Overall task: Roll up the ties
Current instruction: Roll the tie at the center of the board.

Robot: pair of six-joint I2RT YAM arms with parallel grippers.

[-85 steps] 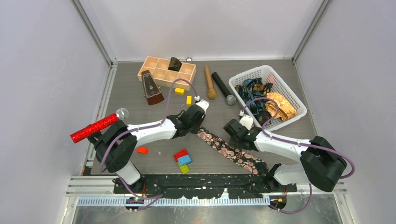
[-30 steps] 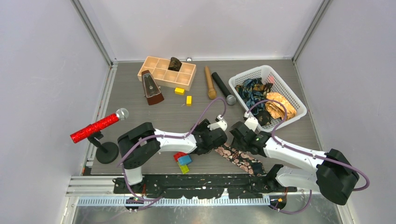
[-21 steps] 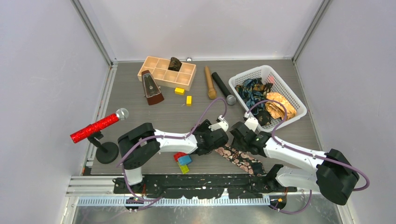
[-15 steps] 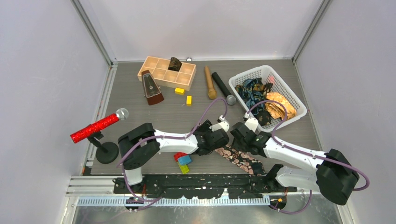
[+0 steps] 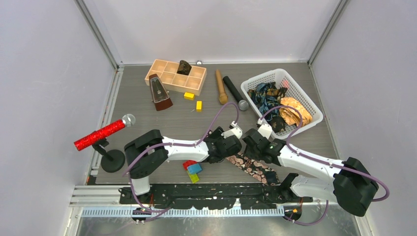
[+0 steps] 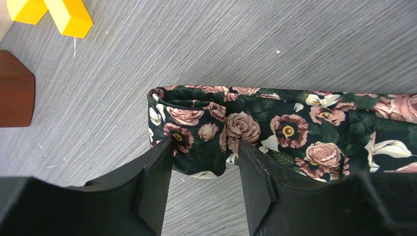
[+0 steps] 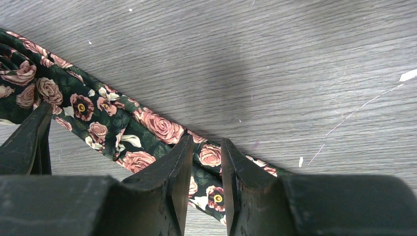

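A black tie with pink roses (image 5: 254,168) lies slanted on the table near the front edge. Its far end is folded over into a flat roll (image 6: 196,118). My left gripper (image 5: 231,151) (image 6: 205,141) is half open around the near edge of that roll, and the fabric bunches between its fingers. My right gripper (image 5: 250,150) (image 7: 205,139) stands just beside it over the flat tie (image 7: 157,125), its jaws a narrow gap apart with the fabric passing beneath. A blue-teal tie (image 5: 265,93) and a golden-orange tie (image 5: 295,110) lie loose in the white basket (image 5: 314,116).
A wooden tray (image 5: 167,73) at the back holds a dark brown bundle (image 5: 184,67). Around it stand a metronome (image 5: 160,93), yellow blocks (image 5: 199,105), a wooden pin (image 5: 221,87) and a black microphone (image 5: 235,92). Coloured blocks (image 5: 193,168) lie under the left arm. A red glittery microphone (image 5: 101,134) stands at the left.
Since the earliest frame both arms came toward the near edge and the tie's far end folded over, so less of it shows. In the last second almost nothing moved.
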